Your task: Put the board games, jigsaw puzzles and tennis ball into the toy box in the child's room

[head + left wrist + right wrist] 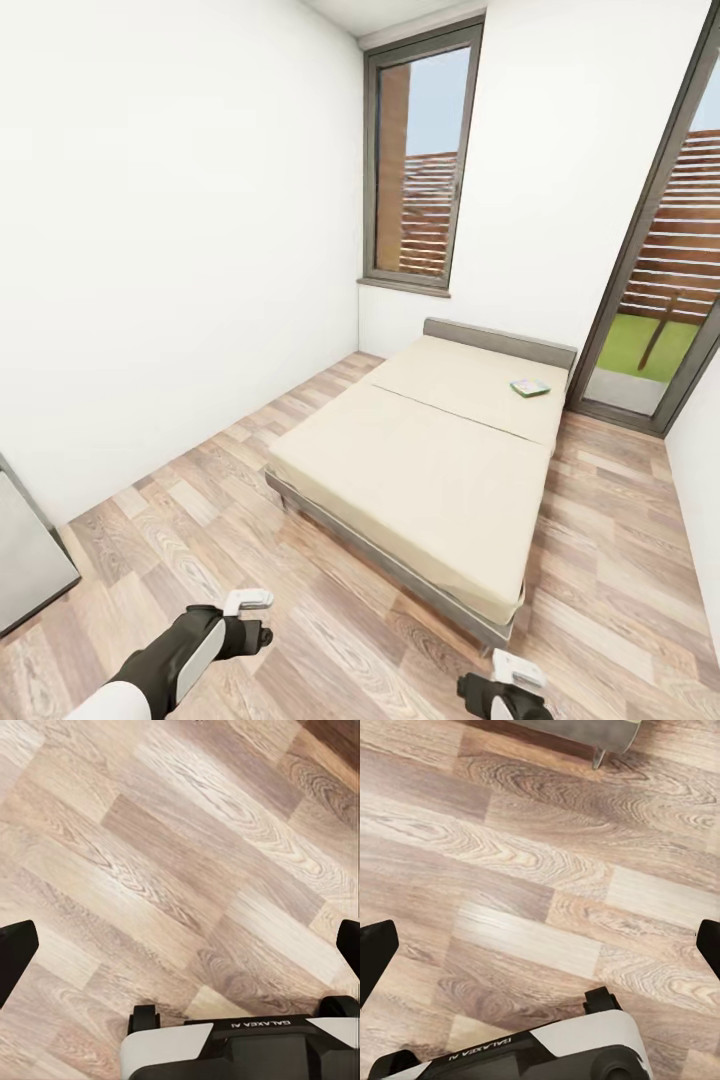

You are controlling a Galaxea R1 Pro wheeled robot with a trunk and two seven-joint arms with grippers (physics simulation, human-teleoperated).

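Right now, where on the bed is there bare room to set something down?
Nearly the whole bed top is bare: the entire near half up to the seam, and the far half's window-side stretch by the headboard. The one taken spot is the far corner nearest the glass door, where a game box lies.

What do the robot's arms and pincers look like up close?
Each arm is mostly black with white shell panels. The left pincer and right pincer show pale, flat white housing parts in the head view. In the wrist views, a black finger stands at each side, wide apart, above a white and black housing bearing the lettering GALAXEA. No loose cables are visible.
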